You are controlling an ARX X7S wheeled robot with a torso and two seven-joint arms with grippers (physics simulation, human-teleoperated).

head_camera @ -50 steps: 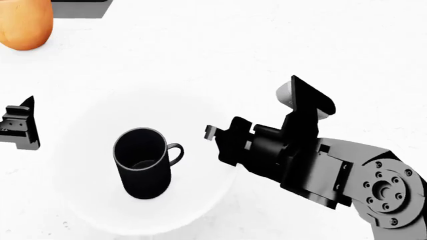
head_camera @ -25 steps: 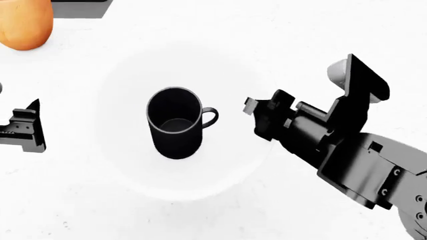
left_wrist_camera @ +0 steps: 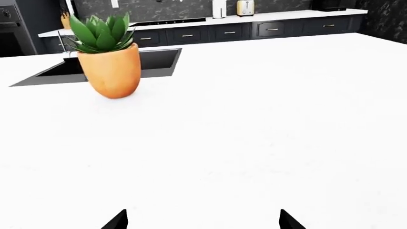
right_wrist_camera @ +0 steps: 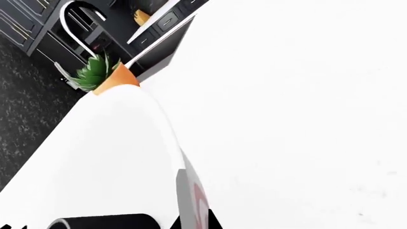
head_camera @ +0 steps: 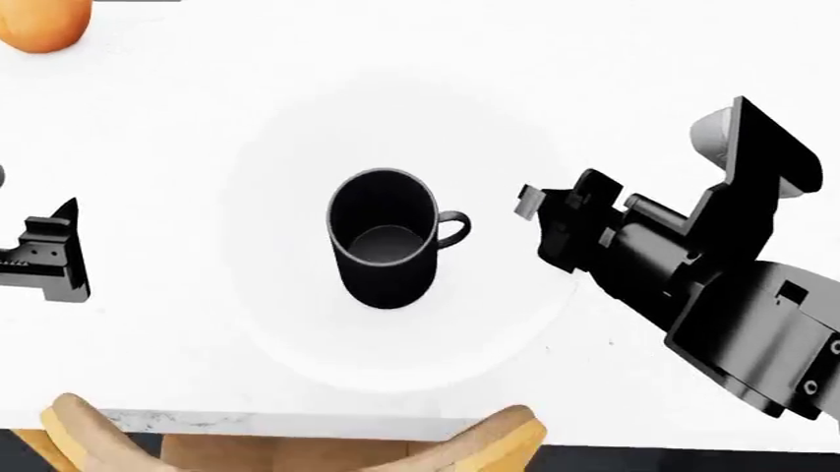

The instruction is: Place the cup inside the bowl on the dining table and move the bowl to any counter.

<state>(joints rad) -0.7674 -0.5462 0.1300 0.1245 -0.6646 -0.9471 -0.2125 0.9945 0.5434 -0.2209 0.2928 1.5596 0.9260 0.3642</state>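
The cup [head_camera: 384,236] is seen upright in the middle of the bowl [head_camera: 393,349], handle to the right, and the bowl is held up above the dining table [head_camera: 656,79]. The right gripper [head_camera: 541,218] is clamped on the bowl's right rim. The left gripper [left_wrist_camera: 202,220], left of the bowl, is spread wide and empty. A potted plant [left_wrist_camera: 109,57] stands far left.

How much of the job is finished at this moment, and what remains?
Done: the cup stands upright inside the bowl, and the bowl is lifted off the dining table. In hand: the right hand holds the bowl's rim; the right wrist view shows the rim right against it. The left hand waits apart, open. Left: carry the bowl to a counter.
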